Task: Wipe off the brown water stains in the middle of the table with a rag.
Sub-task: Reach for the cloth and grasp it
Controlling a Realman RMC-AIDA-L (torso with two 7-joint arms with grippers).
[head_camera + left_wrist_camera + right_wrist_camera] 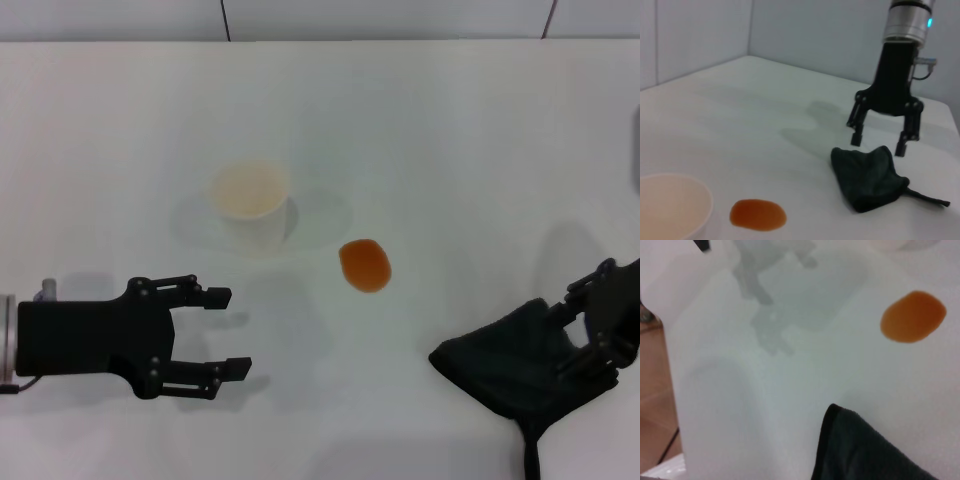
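White table point(420, 120) seen from the head camera, with the brown water stains point(365, 265) taken as the landmark: a single glossy orange-brown oval lying near the table's middle. A white paper cup point(252, 205) stands upright just beyond and to the left of the stain, close to it but not touching. The rag point(505, 365), a dark crumpled cloth with a thin tail trailing toward the near edge, lies on the table to the right of the stain and nearer the robot, well apart from it. The right gripper point(879, 139) is directly over the rag's far-right edge, pointing down; in the left wrist view its jaws stand wide apart with the fingertips point(856, 138) just above the cloth, gripping nothing. The left gripper point(220, 332) is low over the table to the left of the stain and nearer the robot, its jaws spread wide and empty, pointing toward the stain. The right wrist view shows a corner of the rag point(865, 450) with bare table between it and the stain point(912, 316).
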